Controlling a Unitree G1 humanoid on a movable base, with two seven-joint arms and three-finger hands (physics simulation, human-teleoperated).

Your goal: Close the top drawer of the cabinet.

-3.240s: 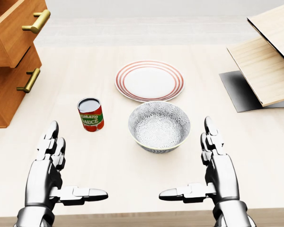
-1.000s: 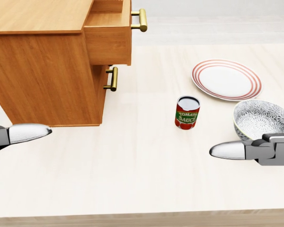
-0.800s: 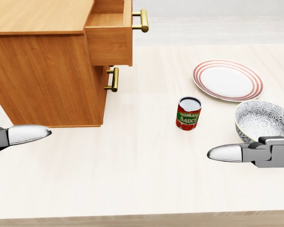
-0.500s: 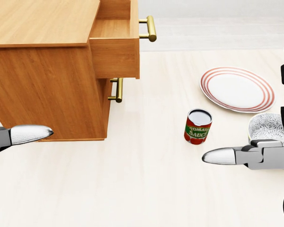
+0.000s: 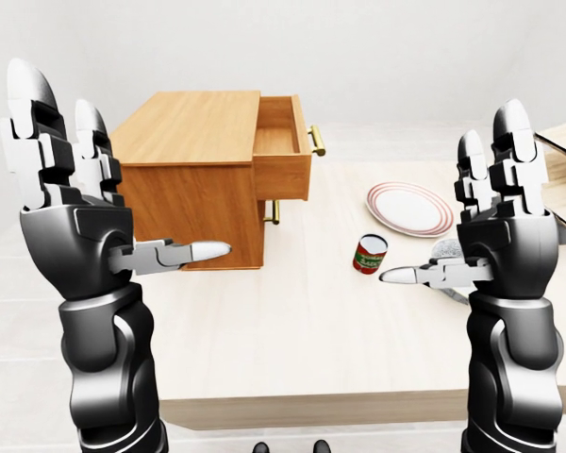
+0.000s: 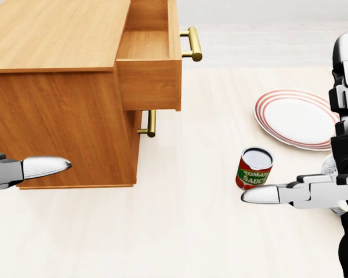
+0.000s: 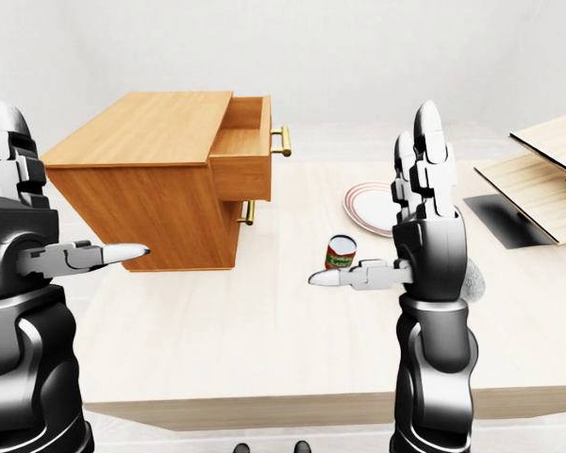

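Observation:
A wooden cabinet stands at the left of the table. Its top drawer is pulled out to the right, with a brass handle on its face. A lower drawer with a brass handle looks shut. My left hand is raised and open at the left, in front of the cabinet in the left-eye view. My right hand is raised and open at the right, apart from the drawer. Both hands are empty.
A tomato sauce can stands right of the cabinet. A red-rimmed plate lies above it in the head view. A patterned bowl is mostly hidden behind my right hand. Light wooden boards on a dark mat lie at the far right.
The camera has moved: the cabinet, can and plate have shifted right and down and grown larger. Both hands have risen upright in front of me; the bowl is now hidden behind my right hand.

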